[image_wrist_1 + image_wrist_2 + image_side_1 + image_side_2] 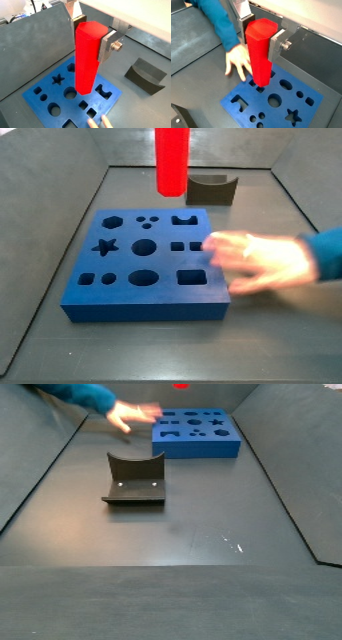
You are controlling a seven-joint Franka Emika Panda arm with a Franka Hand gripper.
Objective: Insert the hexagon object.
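My gripper (90, 37) is shut on the upper part of the red hexagon rod (87, 60) and holds it upright, as both wrist views show (260, 50). The silver fingers (109, 44) press on two opposite sides. The rod hangs above the blue block with shaped holes (47, 92), its lower end over the block's top face (281, 102). In a side view the rod (171, 160) hangs above the block's far edge (147, 278), clear of it. The gripper itself is out of frame in both side views.
A person's hand (261, 263) with a blue sleeve (218, 20) is blurred beside the blue block, near its edge (134, 416). A dark grey curved-top block (211, 188) stands behind the blue block (134, 481). Grey walls enclose the floor.
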